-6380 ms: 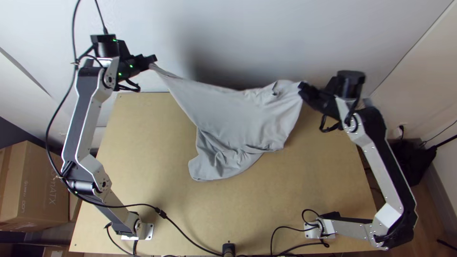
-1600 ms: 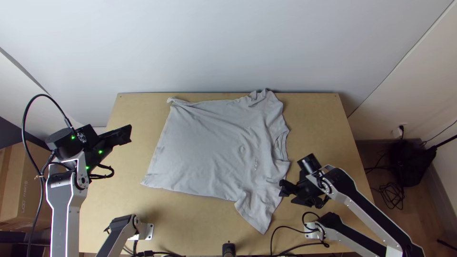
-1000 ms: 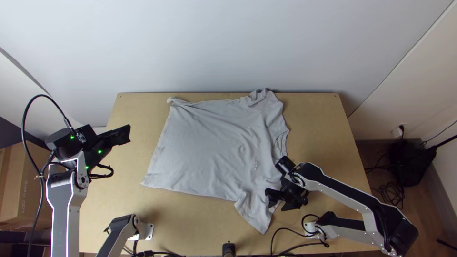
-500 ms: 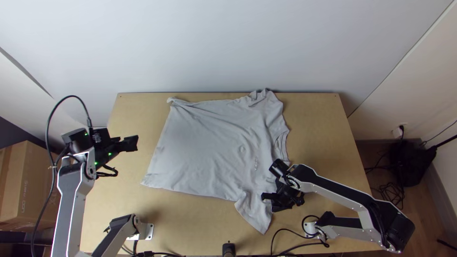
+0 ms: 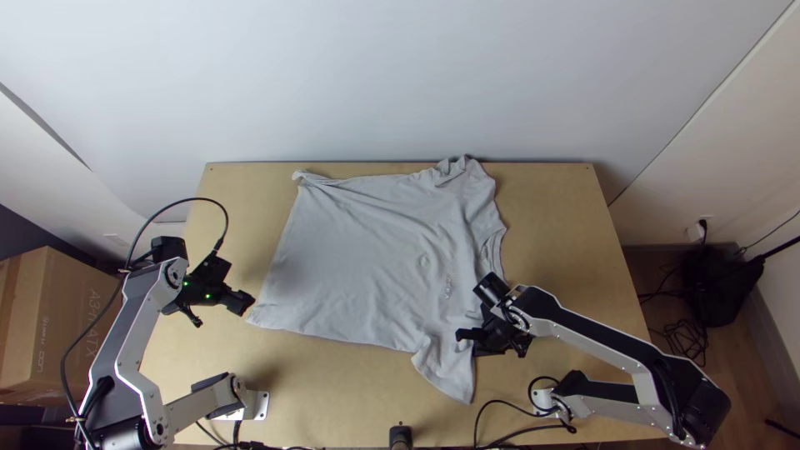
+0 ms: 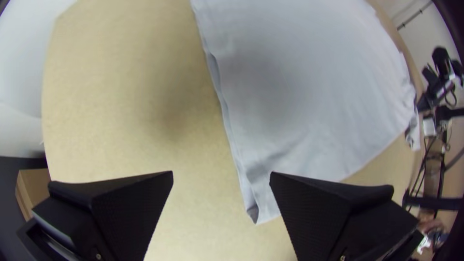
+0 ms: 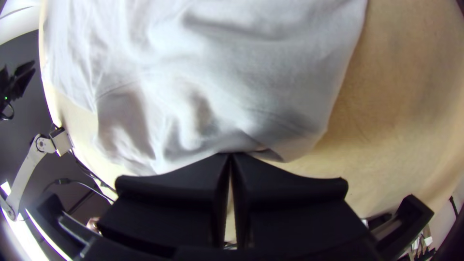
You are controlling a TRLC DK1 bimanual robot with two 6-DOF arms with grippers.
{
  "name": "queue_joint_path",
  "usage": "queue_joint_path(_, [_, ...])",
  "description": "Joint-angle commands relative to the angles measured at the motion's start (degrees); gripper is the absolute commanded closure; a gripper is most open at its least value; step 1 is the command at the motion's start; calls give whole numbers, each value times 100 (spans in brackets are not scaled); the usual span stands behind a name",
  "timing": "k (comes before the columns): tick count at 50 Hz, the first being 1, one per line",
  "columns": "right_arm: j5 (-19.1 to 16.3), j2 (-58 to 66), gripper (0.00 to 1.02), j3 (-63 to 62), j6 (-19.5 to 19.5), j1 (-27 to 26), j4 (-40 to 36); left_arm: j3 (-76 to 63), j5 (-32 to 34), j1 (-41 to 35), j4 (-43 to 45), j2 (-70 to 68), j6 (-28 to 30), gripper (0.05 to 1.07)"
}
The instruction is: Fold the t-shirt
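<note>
Wooden table (image 5: 558, 217): is bearing the t-shirt (image 5: 358, 258), lying spread.
Right gripper (image 7: 230, 155): is pinching cloth beside the near sleeve (image 5: 446, 371).
Left gripper (image 6: 221, 175): is hovering open by the near hem corner (image 6: 256, 212).
Good lift: probably needing both layers caught there, both ends rising together, edge staying taut.
Views: left wrist view is revealing the hem's layers gaping; top view is revealing the far sleeve (image 5: 458, 169) rumpling.
</note>
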Motion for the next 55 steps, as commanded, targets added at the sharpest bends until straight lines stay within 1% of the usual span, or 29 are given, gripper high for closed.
queue_joint_path(1, [177, -57, 100, 89, -30, -122, 49, -97, -64, 31, -428, 43, 723, 11])
queue_joint_path(5, [177, -57, 100, 80, -30, -149, 49, 17, -64, 31, -999, -19, 1057, 17])
queue_joint_path(9, [212, -66, 100, 80, -21, -184, 49, 44, -64, 39, -1342, -63, 1312, 17])
queue_joint_path(17, [221, -180, 100, 63, -21, -324, 49, 0, -64, 4, -1342, 113, 1426, 18])
queue_joint_path(18, [229, -207, 100, 63, -13, -324, 49, 0, -64, 4, -1333, 157, 1426, 20])
queue_joint_path(21, [229, -259, 100, 71, -4, -333, 49, 0, -64, -22, -1245, 263, 1417, 22])
queue_joint_path(24, [238, -330, 100, 63, 5, -342, 49, -9, -64, -40, -1166, 324, 1417, 26])
queue_joint_path(26, [247, -383, 100, 63, -4, -368, 49, -9, -64, -57, -1131, 350, 1426, 26])
queue_joint_path(30, [247, -444, 100, 63, -13, -430, 49, -18, -64, -93, -1104, 394, 1444, 34])
queue_joint_path(34, [247, -514, 100, 63, -21, -474, 49, -71, -64, -128, -1060, 526, 1435, 34])
queue_joint_path(37, [256, -550, 100, 89, -21, -535, 49, -211, -73, -172, -858, 553, 1435, 35])
queue_joint_path(38, [247, -567, 100, 98, -21, -570, 49, -264, -99, -198, -823, 553, 1435, 37])
queue_joint_path(41, [247, -637, 100, 124, -30, -641, 58, -378, -90, -251, -700, 553, 1400, 54])
queue_joint_path(49, [247, -822, 100, 212, -65, -922, 67, -739, -90, -453, -480, 517, 1373, 82])
queue_joint_path(51, [247, -875, 100, 230, -101, -1019, 67, -809, -81, -470, -472, 509, 1417, 95])
queue_joint_path(52, [247, -910, 100, 230, -101, -1063, 67, -827, -55, -479, -454, 509, 1426, 104])
queue_joint_path(55, [247, -998, 100, 238, -145, -1195, 76, -844, -37, -470, -445, 500, 1400, 105])
